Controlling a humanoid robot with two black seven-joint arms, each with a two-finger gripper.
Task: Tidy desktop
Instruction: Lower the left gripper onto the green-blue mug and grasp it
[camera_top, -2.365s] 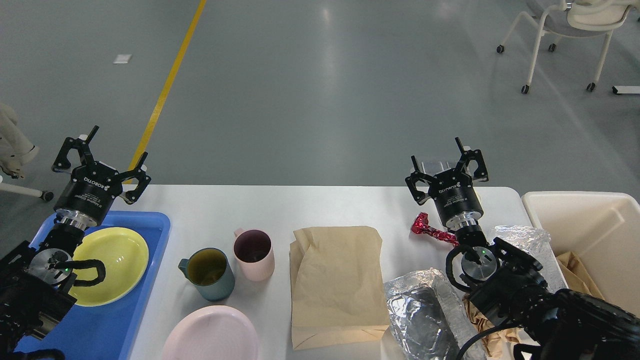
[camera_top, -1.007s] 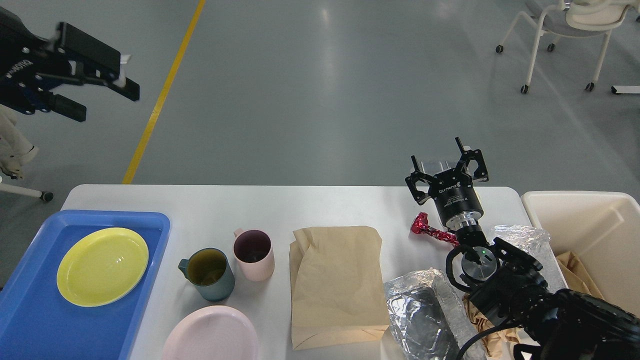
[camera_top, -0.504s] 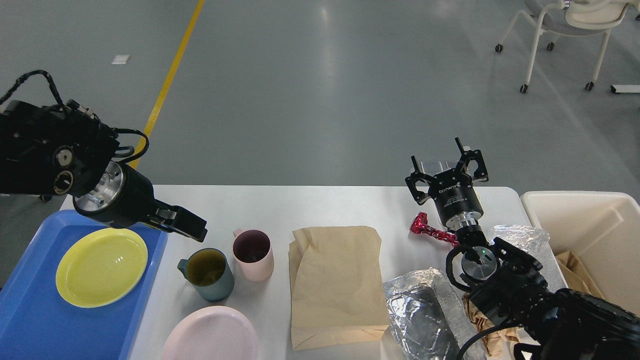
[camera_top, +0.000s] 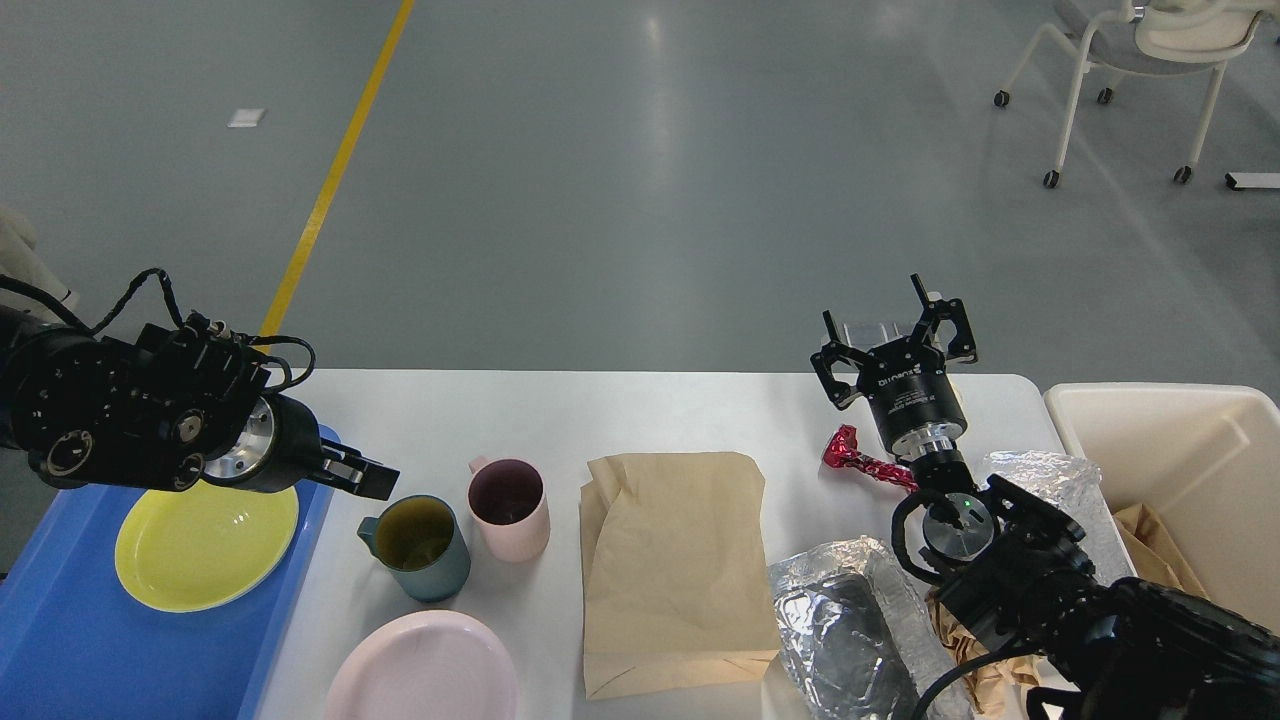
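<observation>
The white desktop (camera_top: 640, 410) holds a teal mug (camera_top: 418, 548), a pink mug (camera_top: 508, 508), a pink plate (camera_top: 425, 668), a flat brown paper bag (camera_top: 675, 565), a red foil wrapper (camera_top: 860, 458) and crumpled silver foil (camera_top: 840, 630). My left gripper (camera_top: 365, 478) points right, high over the table between the blue tray and the teal mug, just left of the mug's handle; its fingers show as one dark block. My right gripper (camera_top: 885, 320) points away at the table's far edge, open and empty, beyond the red wrapper.
A blue tray (camera_top: 60, 640) at the left holds a yellow plate (camera_top: 205, 545). A cream bin (camera_top: 1180, 460) at the right holds crumpled brown paper (camera_top: 1150, 550). More foil (camera_top: 1050, 475) lies beside the bin. A wheeled chair (camera_top: 1130, 70) stands far right on the floor.
</observation>
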